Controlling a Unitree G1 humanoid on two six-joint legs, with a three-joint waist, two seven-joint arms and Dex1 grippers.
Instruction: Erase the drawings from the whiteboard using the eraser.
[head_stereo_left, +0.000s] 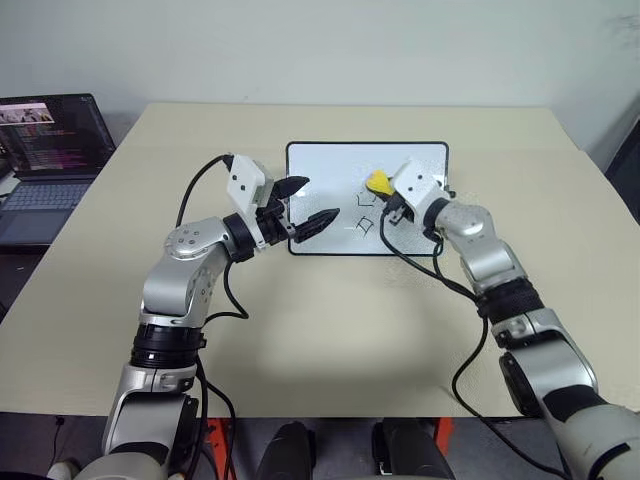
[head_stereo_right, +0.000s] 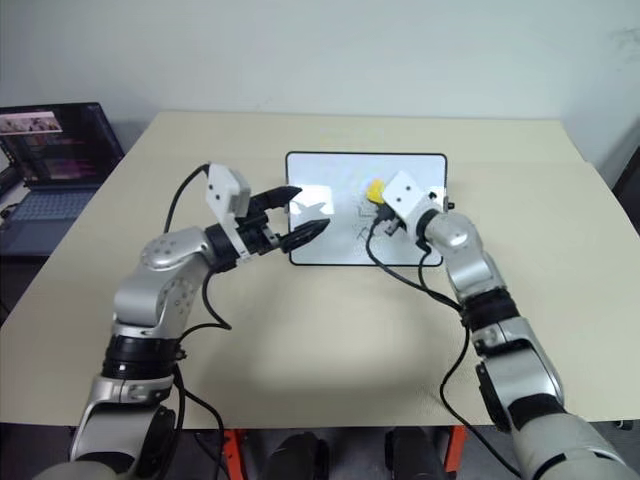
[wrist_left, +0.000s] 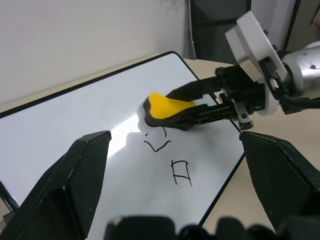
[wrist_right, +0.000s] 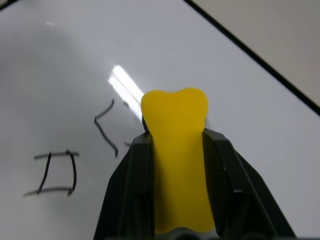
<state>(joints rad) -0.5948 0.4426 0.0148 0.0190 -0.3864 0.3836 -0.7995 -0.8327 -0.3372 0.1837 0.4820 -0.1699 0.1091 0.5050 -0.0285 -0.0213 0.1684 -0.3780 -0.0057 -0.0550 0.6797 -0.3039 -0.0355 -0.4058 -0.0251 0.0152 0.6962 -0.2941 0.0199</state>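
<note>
The whiteboard (head_stereo_left: 330, 165) lies at the table's middle. Two of the drawings remain near its middle: a broken angular outline (wrist_right: 106, 129) and a rough rectangle (wrist_right: 55, 174) below it. My right gripper (wrist_right: 177, 140) is shut on the yellow eraser (head_stereo_left: 378, 182), whose tip meets the board just above the broken outline. My left gripper (head_stereo_left: 320, 200) stands open over the board's left edge with nothing between its fingers, one finger (head_stereo_left: 297, 185) over the white surface and the other toward the board's near left corner.
An open laptop (head_stereo_left: 50, 150) sits at the far left, beyond the table's edge. The beige table (head_stereo_left: 300, 350) stretches wide in front of the board and to both sides. Black cables hang from both wrists.
</note>
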